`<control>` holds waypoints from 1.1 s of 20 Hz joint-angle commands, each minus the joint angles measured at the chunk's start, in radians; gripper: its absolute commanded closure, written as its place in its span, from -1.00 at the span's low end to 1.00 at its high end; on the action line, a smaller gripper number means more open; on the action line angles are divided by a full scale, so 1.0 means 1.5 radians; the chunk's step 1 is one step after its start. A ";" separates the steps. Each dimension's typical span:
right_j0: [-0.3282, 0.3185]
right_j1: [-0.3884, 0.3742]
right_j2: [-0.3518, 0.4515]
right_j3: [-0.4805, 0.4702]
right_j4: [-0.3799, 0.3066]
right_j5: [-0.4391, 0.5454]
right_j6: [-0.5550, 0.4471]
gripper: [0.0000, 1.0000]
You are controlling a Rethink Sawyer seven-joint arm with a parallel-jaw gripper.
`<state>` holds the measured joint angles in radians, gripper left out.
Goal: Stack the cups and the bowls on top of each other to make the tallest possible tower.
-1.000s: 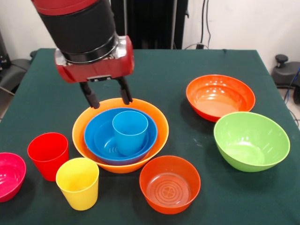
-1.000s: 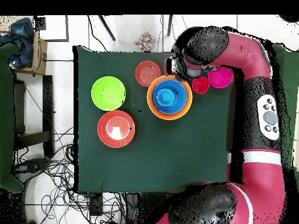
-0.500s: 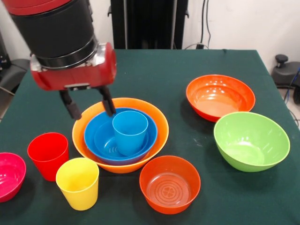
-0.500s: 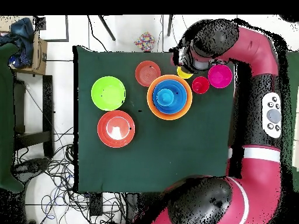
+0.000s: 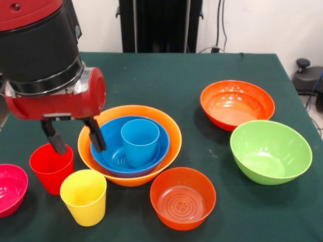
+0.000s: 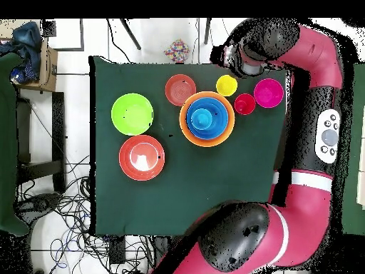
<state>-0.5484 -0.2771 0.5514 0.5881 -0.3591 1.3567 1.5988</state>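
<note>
The hand (image 5: 75,143) hangs released and empty by the yellow cup, beside the tower (image 5: 130,143) mid-surface. Picking that cup looks next: lower, then clench its rim.

Showing on the table (image 5: 202,70): three cups (image 5: 85,196), seven bowls (image 5: 270,151), four nesting as the tower (image 5: 166,126).
</note>
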 commanded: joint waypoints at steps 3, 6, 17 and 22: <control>0.044 0.060 0.012 -0.114 -0.063 0.107 -0.028 -1.00; 0.049 0.057 0.007 -0.119 -0.060 0.114 -0.017 -1.00; 0.053 0.033 -0.022 -0.099 -0.054 0.079 0.004 -1.00; 0.050 0.028 -0.027 -0.089 -0.043 0.090 0.012 -1.00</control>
<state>-0.5046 -0.2115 0.5413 0.4460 -0.3715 1.4223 1.5988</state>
